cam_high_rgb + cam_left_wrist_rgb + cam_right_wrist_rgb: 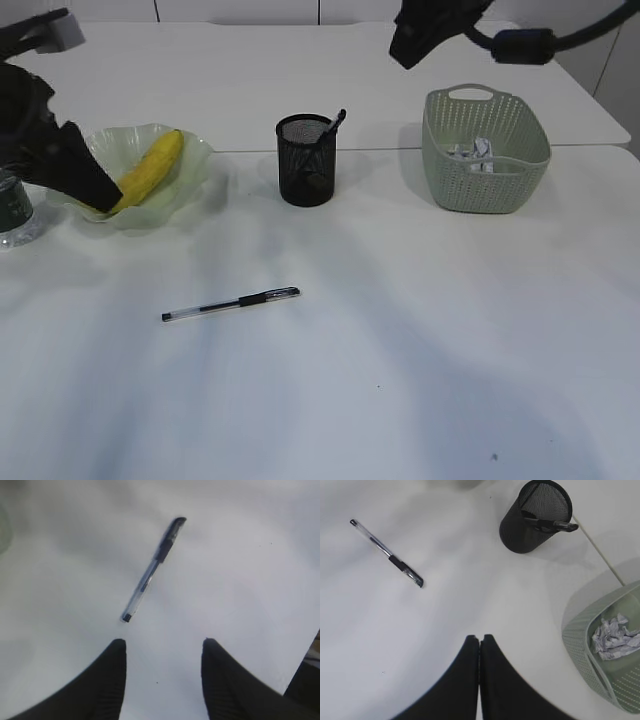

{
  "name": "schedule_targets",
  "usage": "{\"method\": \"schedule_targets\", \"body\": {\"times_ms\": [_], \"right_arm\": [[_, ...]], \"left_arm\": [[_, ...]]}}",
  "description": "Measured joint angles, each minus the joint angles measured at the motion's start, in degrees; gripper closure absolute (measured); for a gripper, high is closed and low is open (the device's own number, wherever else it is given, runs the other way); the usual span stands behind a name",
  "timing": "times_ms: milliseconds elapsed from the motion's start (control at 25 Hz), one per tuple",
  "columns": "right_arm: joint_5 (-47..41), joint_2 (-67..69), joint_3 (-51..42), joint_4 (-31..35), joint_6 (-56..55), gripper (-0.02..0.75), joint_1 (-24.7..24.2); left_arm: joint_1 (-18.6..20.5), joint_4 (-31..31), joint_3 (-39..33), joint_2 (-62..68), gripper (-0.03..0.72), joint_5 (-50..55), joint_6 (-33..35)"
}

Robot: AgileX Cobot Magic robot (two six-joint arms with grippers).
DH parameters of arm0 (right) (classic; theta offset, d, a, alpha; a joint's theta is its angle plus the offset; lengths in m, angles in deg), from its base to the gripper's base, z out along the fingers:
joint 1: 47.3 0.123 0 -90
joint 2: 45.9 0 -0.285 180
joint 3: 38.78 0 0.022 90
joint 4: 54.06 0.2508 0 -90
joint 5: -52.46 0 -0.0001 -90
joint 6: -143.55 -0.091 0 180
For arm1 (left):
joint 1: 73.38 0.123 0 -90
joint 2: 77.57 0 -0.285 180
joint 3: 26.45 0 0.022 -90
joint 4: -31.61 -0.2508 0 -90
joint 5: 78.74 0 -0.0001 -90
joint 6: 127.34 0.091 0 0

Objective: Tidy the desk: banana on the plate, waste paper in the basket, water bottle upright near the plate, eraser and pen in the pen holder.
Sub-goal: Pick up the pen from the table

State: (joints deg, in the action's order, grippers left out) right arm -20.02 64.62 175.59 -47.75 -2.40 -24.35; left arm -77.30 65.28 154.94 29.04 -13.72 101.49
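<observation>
Right now I'm looking at a desk [400, 400] that is mostly tidied. The banana [150, 170] is lying in the plate [195, 155] near the far left corner, the crumpled paper [475, 153] is sitting in the basket [485, 185] toward the far right edge, and the bottle [12, 210] is standing at the left edge just beside the plate, though only part of it is showing. One pen is already leaning in the pen holder [306, 165] at the middle of the far side; I cannot tell from here whether the eraser is inside.

What is left, as I'm judging it, is the loose pen [232, 303], lying flat on the bare desk toward the near side, left of centre, well apart from everything else.

I'm working the left gripper [162, 680] for this step. Its wrist view is showing it hanging above the desk with the jaws roughly half open and nothing between them, the pen lying just ahead of the fingertips at a slant. The right gripper [479, 650] is hovering with its jaws pressed fully together, empty, between the holder and the basket.

For the next move I'm planning to bring the left gripper forward over the pen's barrel, turn the wrist so the jaws straddle it crosswise, lower to the desk and close. The pen is thin and may roll or slip.
</observation>
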Motion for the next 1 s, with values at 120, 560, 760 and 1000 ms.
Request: {"method": "schedule_targets", "body": {"times_ms": [120,560,760,1000], "right_arm": [[0.11,2.05,0.00,-0.27,0.80,0.745,0.00],[0.71,9.38,-0.07,-2.01,1.12,0.745,0.00],[0.81,9.51,-0.07,-2.13,1.12,0.745,0.00],[0.81,9.51,-0.07,-2.13,1.12,0.745,0.00]], "left_arm": [[-2.49,-2.72,0.53,1.10,0.348,0.15,1.27],[-3.73,-7.55,0.52,2.27,0.349,-8.78,1.84],[-3.73,-8.48,0.52,2.27,0.359,-10.89,1.84],[-3.73,-0.72,0.52,2.27,0.393,-12.71,1.84]]}}
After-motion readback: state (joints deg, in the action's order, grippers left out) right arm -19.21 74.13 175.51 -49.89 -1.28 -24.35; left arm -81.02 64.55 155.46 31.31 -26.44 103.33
